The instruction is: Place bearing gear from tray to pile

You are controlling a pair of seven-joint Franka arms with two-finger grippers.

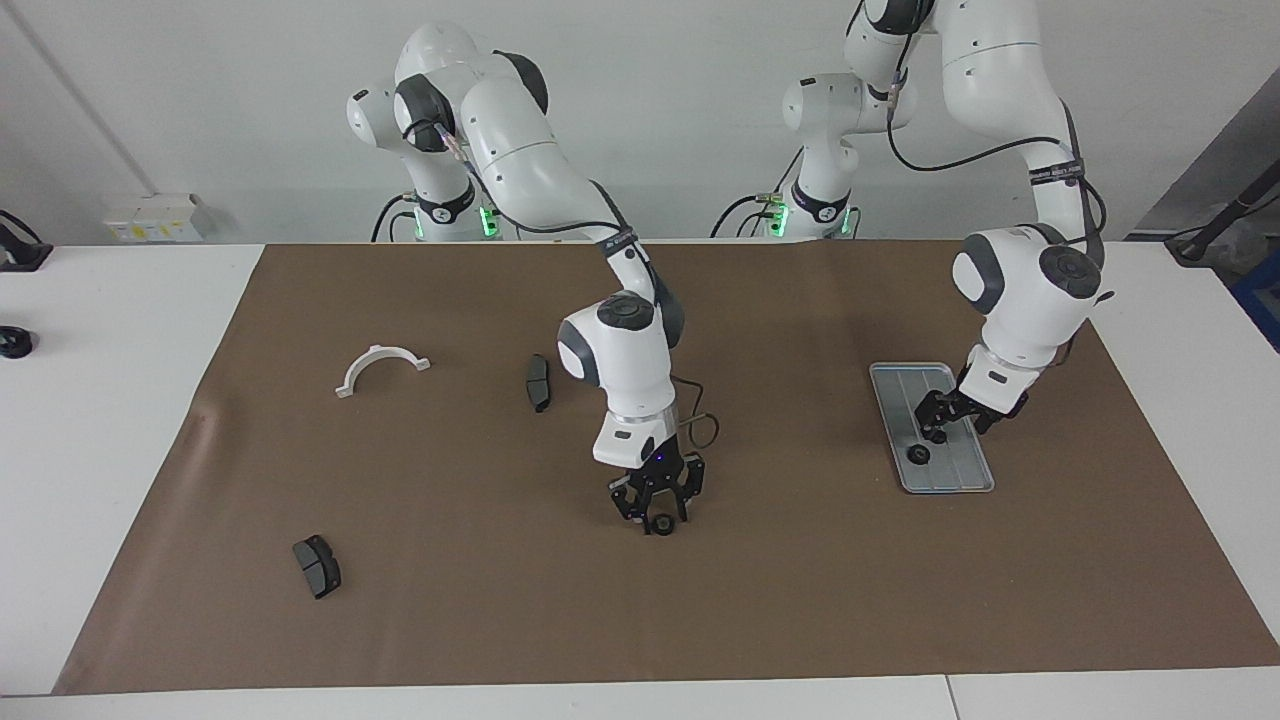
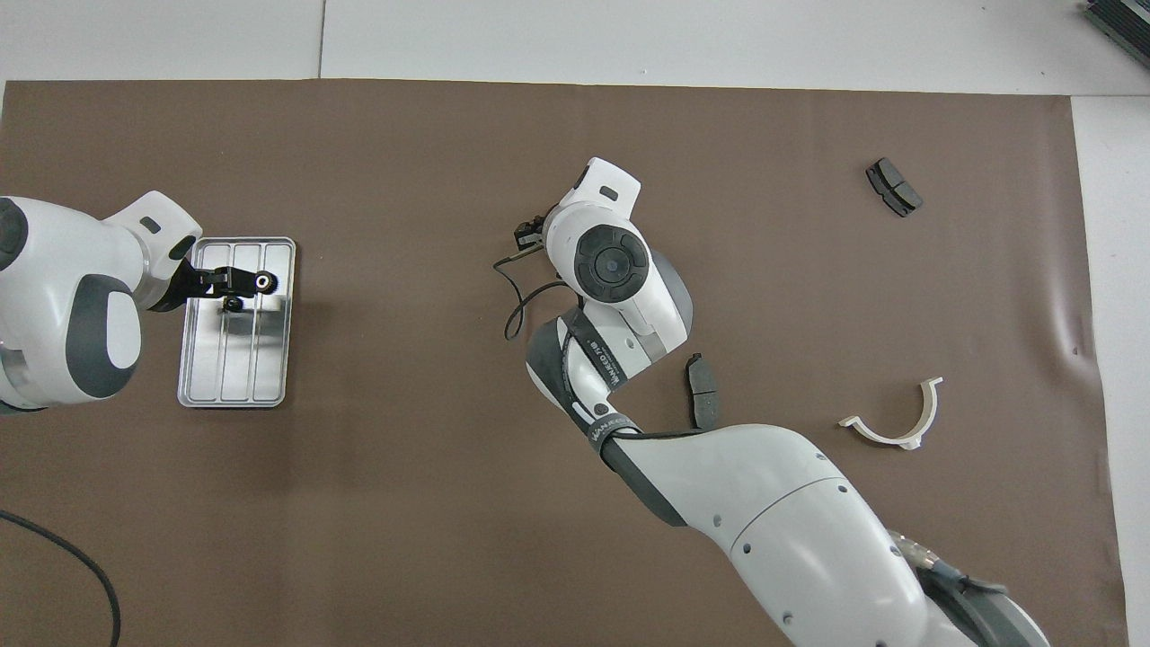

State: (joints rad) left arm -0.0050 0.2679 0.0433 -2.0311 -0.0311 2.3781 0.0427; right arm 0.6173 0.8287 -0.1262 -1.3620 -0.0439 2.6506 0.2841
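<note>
1. The tray is a flat silver-grey rectangle with rounded corners, a raised rim and lengthwise ridges, lying on the brown mat toward the left arm's end of the table.
2. On the tray sits a small dark bearing gear; a second gear, dark with a pale centre, shows beside it in the overhead view.
3. A third gear lies on the mat mid-table, well apart from the tray.
4. The pile is scattered: a white half-ring bracket lies toward the right arm's end.
5. One dark brake pad lies between bracket and mid-table.
6. The other brake pad lies farther from the robots.
</note>
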